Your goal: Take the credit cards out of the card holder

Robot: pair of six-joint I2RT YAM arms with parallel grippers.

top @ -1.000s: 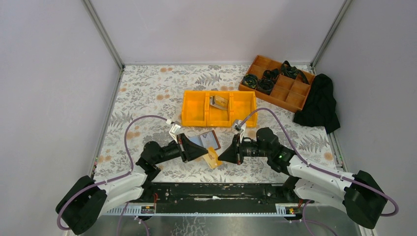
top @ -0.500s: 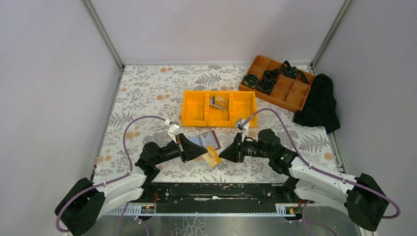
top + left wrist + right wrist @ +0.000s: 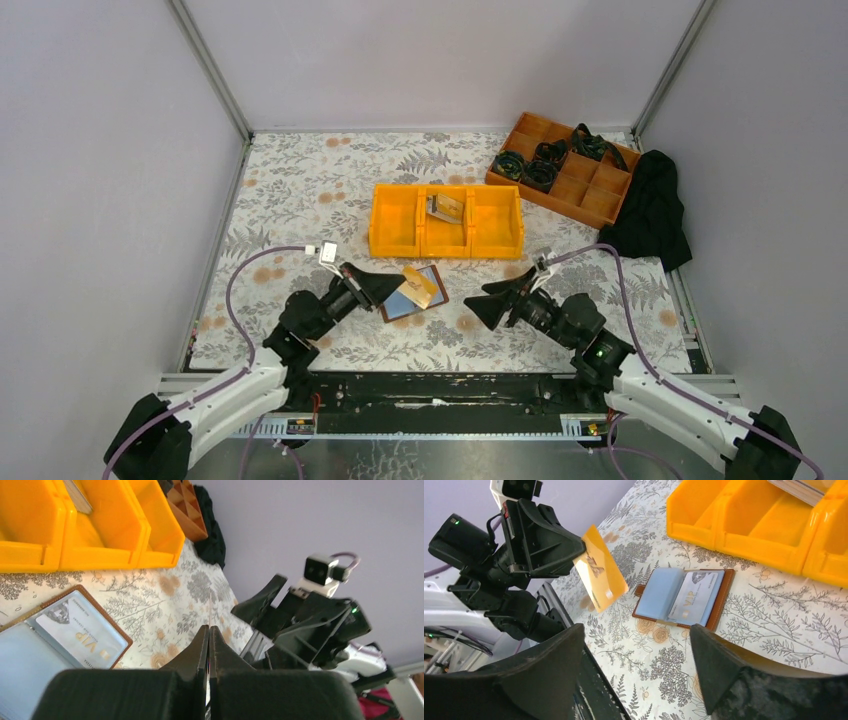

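**Left arm carries a gold card as the right arm backs off**

Moved since a second ago, the gold card (image 3: 422, 287) now sits nearer the yellow bin, and the right arm has drawn back to the right, away from the work. Left to right: the left pincer (image 3: 395, 287) is clamped on one end of that card, whose long axis runs out from the fingers, held on a slant above the open card holder (image 3: 398, 304). One VIP card (image 3: 696, 596) is left in the holder's right page. The right pincer (image 3: 484, 304) has its fingers spread wide and holds nothing. I'd say the card goes next to the yellow bin (image 3: 445, 249), just beyond the holder and nearer the left arm. Count: one holder, one three-compartment bin, one silvery card or small stack (image 3: 445, 207) in its middle compartment
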